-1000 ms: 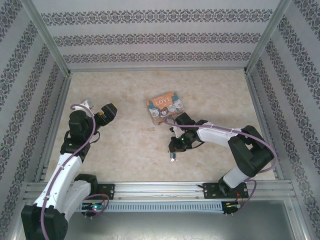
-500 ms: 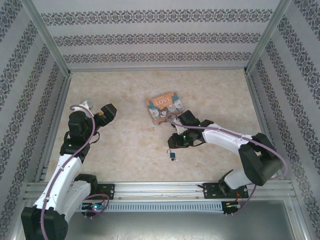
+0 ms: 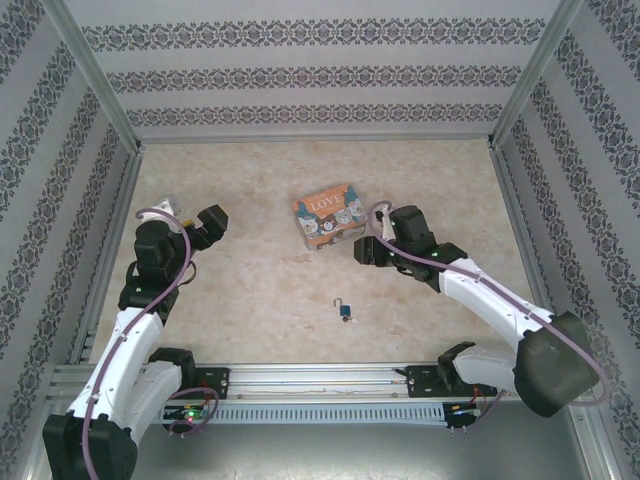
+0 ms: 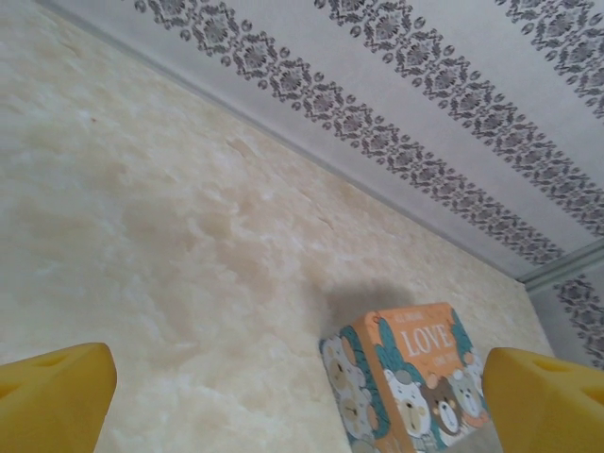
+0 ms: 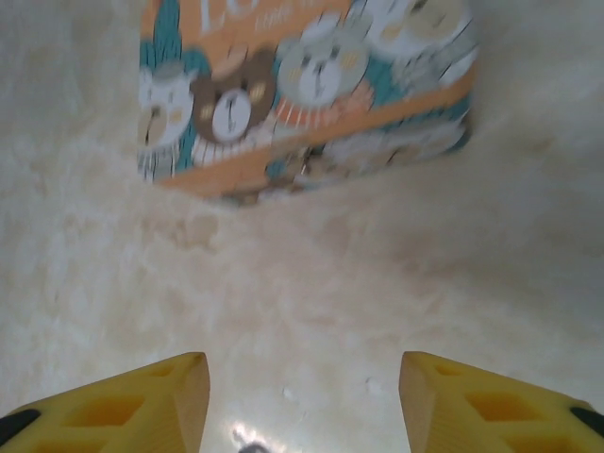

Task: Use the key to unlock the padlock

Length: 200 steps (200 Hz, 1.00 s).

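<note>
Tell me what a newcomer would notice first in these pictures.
The bright orange LOVE box with cartoon animals stands out in the middle of the pale table. Nearer the arms, the tiny teal padlock lies by itself. The right gripper hovers open just right of the box, holding nothing.

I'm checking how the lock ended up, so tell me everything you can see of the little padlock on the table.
The padlock is tiny, with a dark teal-blue body and a thin, silvery, metal-looking U-shaped loop at its far end. It rests on the pale marbled table, out in the open, nearer the arms' bases than the orange picture box and apart from it. Nothing but the table touches it. The loop has sprung open, but the lock is too small to tell whether a key sits in it.
</note>
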{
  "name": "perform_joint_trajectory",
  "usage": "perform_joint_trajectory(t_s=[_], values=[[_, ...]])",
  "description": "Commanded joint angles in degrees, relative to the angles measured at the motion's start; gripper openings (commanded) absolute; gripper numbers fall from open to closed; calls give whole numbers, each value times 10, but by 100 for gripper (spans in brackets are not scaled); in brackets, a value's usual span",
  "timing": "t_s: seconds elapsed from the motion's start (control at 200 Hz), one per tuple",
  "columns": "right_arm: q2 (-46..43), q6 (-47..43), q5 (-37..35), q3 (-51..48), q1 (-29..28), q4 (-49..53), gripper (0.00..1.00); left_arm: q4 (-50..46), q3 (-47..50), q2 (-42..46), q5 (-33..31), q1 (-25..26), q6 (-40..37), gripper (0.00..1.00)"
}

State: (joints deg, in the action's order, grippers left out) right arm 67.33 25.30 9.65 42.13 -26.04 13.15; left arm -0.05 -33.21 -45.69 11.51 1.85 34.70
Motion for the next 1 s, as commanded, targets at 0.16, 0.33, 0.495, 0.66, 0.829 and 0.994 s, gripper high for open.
perform_joint_trajectory(t_s=[0.16, 0.33, 0.495, 0.66, 0.829, 0.994], values=[[-93, -54, -128, -55, 63, -94, 72, -19, -54, -26, -76, -15, -87, 99], [-149, -73, -157, -102, 128, -115, 87, 5, -60, -47, -89, -23, -103, 99], [-186, -76, -192, -160, 190, -180, 98, 10, -63, -68, -134, -30, -122, 99], [-161, -116, -184, -187, 232, -238, 98, 27, -56, -90, -177, -41, -132, 99], [-97, -185, -176, -211, 233, -342, 98, 80, -29, -126, -190, -47, -137, 99], [4, -182, -171, -213, 235, -451, 98, 98, -4, -157, -232, -51, -136, 99]])
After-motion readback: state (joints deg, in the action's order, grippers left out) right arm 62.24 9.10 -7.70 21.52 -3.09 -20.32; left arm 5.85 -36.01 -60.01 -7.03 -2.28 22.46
